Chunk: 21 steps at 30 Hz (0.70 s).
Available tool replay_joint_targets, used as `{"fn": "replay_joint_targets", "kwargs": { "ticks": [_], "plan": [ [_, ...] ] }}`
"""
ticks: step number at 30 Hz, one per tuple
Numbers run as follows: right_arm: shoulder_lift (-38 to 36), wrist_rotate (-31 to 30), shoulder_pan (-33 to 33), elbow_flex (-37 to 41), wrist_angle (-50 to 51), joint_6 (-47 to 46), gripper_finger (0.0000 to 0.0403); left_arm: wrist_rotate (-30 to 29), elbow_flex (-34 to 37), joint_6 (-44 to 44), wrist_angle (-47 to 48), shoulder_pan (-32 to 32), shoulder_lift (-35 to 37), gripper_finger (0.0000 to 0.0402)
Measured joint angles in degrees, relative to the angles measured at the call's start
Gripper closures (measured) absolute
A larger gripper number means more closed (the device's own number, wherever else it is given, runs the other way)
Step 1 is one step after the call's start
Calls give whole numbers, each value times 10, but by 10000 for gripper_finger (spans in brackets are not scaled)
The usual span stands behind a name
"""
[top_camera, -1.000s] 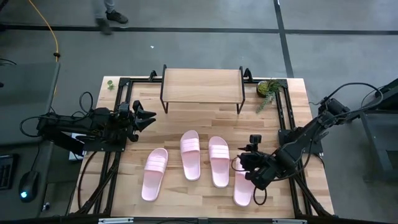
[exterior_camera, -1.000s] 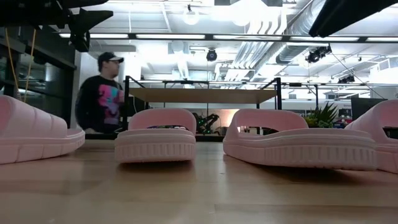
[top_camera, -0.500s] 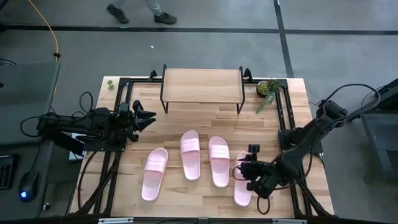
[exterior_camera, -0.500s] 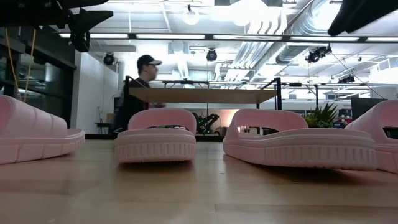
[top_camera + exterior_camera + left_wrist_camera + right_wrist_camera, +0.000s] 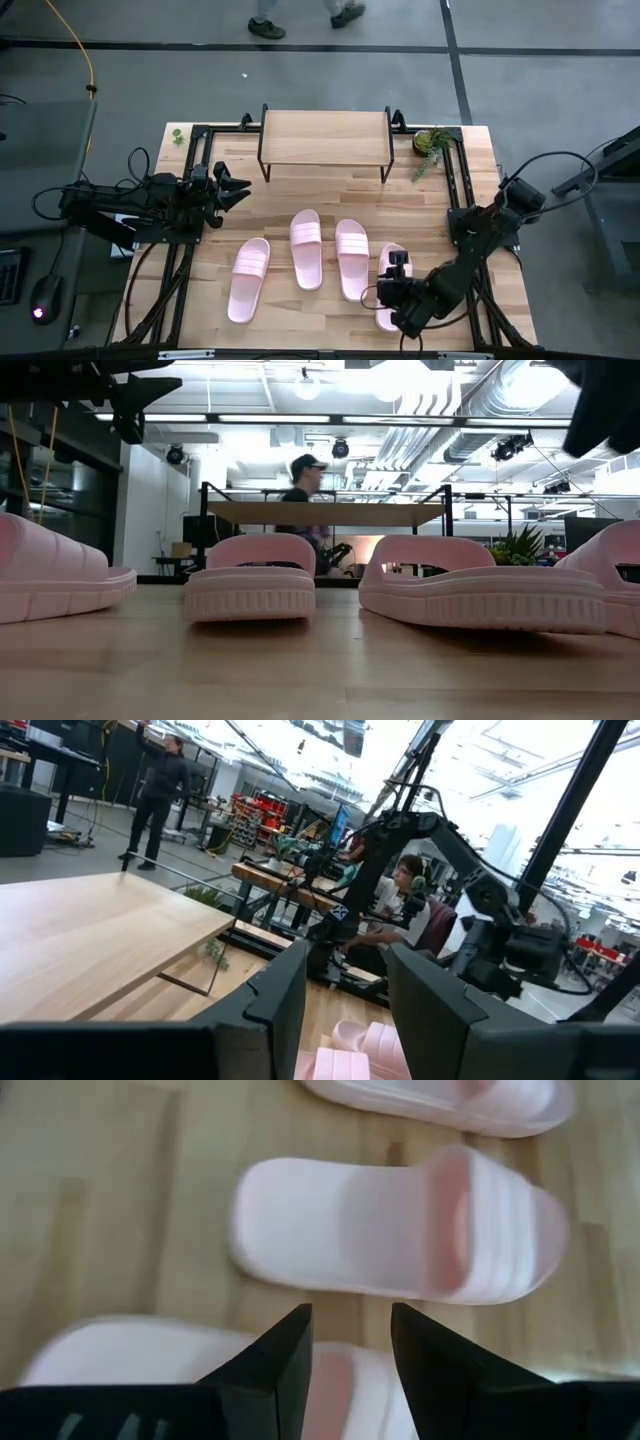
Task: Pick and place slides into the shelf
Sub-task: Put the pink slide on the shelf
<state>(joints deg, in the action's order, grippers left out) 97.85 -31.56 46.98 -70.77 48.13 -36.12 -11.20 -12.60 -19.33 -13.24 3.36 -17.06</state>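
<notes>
— Where's your right gripper?

— Over the near end of the rightmost slide, at the table's near right. Its fingers are parted and hold nothing. The other three slides lie in a row to its left; the shelf stands far, bare on top.

— What changed?

— You've drawn that arm nearer along the slide. The left gripper stays parked at the left edge, part open, empty.

Right pincer hides part of rightmost slide.
</notes>
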Motion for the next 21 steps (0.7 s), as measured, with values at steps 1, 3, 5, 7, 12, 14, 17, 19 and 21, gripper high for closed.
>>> {"fn": "replay_joint_targets", "kwargs": {
  "ticks": [1,3,5,7,12,14,17,19,21],
  "plan": [
    [6,6,3,-12,11,-2,275,0,0,0,1,0,0,273],
    [17,16,11,-37,51,-17,275,0,0,0,2,0,0,273],
    [31,27,19,-64,100,-45,275,0,0,0,2,0,0,273],
    [46,32,29,-90,157,-79,275,0,0,0,2,0,0,273],
    [74,44,52,-118,226,-134,275,0,0,0,2,0,0,273],
    [79,53,57,-119,227,-146,275,0,0,0,2,0,0,273],
    [84,69,61,-119,228,-163,275,0,0,0,2,0,0,273],
    [88,82,61,-119,228,-170,275,0,0,0,2,0,0,273],
    [90,91,61,-119,228,-175,275,0,0,0,2,0,0,273]
  ]
}}
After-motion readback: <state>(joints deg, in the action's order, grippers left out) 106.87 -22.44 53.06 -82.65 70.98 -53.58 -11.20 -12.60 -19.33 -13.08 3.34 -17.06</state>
